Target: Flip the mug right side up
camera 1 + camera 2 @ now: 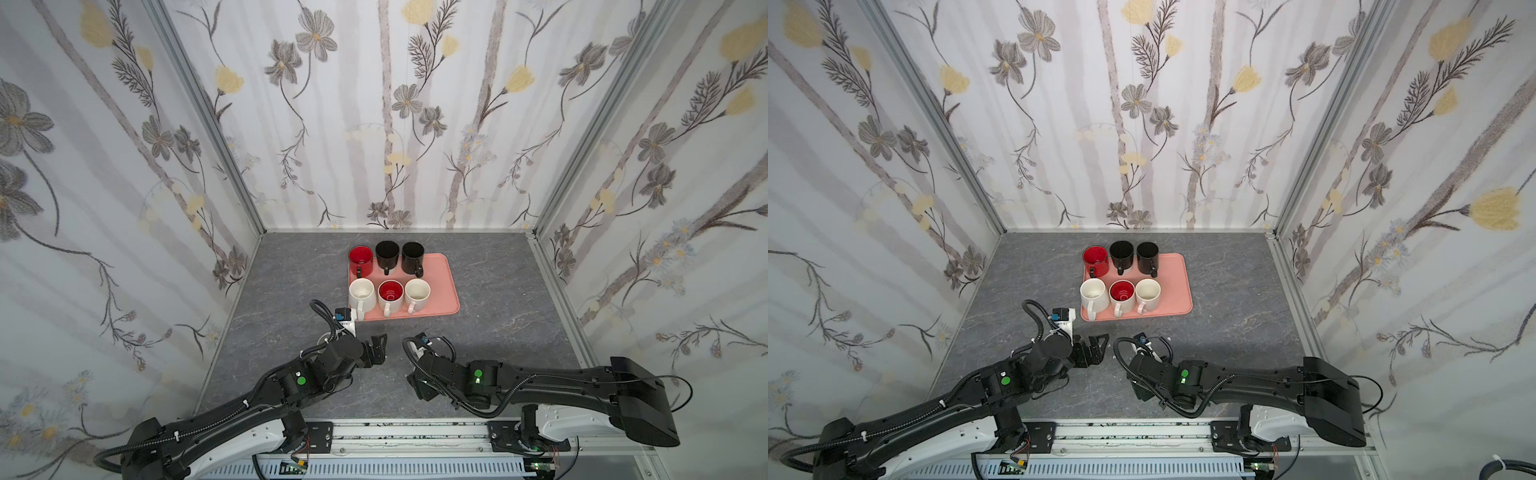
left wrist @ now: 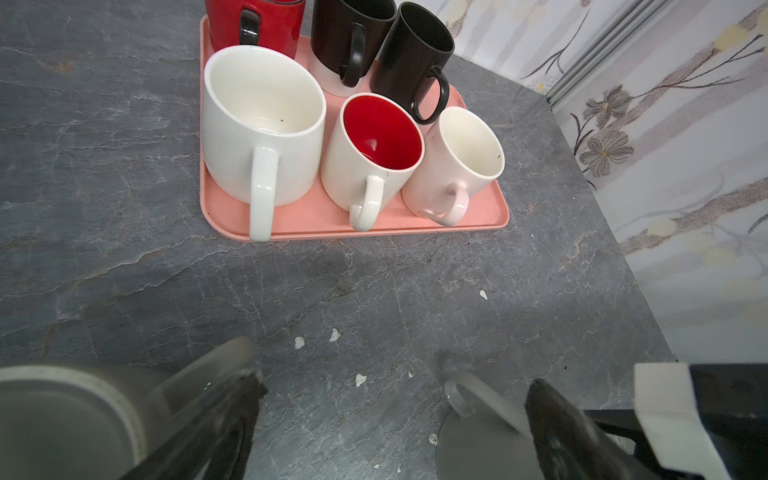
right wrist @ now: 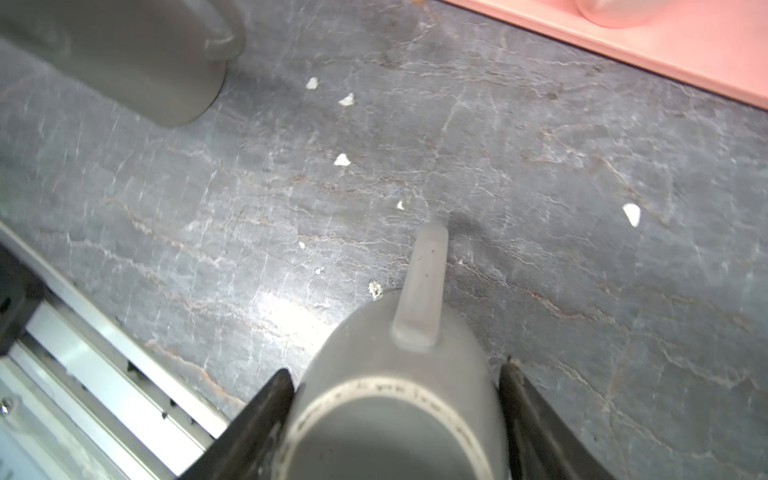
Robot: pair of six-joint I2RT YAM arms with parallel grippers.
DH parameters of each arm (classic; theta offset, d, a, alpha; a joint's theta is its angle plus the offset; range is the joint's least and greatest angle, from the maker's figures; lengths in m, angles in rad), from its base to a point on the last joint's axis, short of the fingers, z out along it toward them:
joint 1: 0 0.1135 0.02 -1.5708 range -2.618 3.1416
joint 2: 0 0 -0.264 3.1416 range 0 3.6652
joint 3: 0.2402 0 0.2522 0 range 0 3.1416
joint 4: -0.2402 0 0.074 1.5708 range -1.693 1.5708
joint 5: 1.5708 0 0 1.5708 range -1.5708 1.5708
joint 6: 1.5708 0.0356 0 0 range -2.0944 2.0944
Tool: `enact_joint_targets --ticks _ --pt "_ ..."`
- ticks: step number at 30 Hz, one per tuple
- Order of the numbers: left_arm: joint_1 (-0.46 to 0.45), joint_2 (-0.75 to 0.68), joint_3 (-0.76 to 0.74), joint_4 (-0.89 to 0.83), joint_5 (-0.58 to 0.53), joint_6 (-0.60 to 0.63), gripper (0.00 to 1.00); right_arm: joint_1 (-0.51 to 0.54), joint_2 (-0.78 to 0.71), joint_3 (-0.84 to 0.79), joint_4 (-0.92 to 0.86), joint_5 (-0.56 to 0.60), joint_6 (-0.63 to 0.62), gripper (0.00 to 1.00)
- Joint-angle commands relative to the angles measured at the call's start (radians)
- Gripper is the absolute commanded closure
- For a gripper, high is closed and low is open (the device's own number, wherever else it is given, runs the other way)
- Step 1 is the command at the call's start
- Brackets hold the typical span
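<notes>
A grey mug (image 3: 395, 374) stands upside down on the table, base ring up, handle pointing away from the wrist. My right gripper (image 3: 395, 424) has a black finger against each side of it and is shut on it. In the left wrist view the same mug (image 2: 478, 444) shows beside one finger of my left gripper (image 2: 395, 424). That gripper is open over bare table with nothing between its fingers. A second grey mug (image 2: 62, 424), also base up, sits just outside its other finger. In both top views the arms hide all or most of both grey mugs; the left gripper (image 1: 378, 347) and right gripper (image 1: 417, 386) face each other.
A pink tray (image 1: 444, 282) behind the grippers holds several upright mugs in red, black and white. Small white chips (image 3: 341, 160) dot the grey marble-patterned table. The metal front rail (image 3: 104, 353) runs close in front of the right gripper. Floral walls enclose three sides.
</notes>
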Motion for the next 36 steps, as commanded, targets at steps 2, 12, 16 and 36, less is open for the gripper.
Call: enact_joint_targets --ticks 2,12,16,36 --pt "0.003 0.002 -0.001 -0.006 -0.003 0.005 0.0 0.0 0.018 0.014 0.027 -0.121 -0.354 0.36" --pt "0.011 0.0 -0.001 -0.012 -0.001 0.017 0.0 -0.085 0.075 0.09 0.075 -0.207 -0.701 0.35" --pt "0.012 -0.002 -0.011 0.004 0.009 0.024 0.0 -0.095 0.14 0.12 0.004 -0.253 -0.724 0.29" --pt "0.012 0.072 0.015 0.082 0.107 0.045 0.0 -0.001 -0.093 -0.167 0.294 0.172 -0.221 0.0"
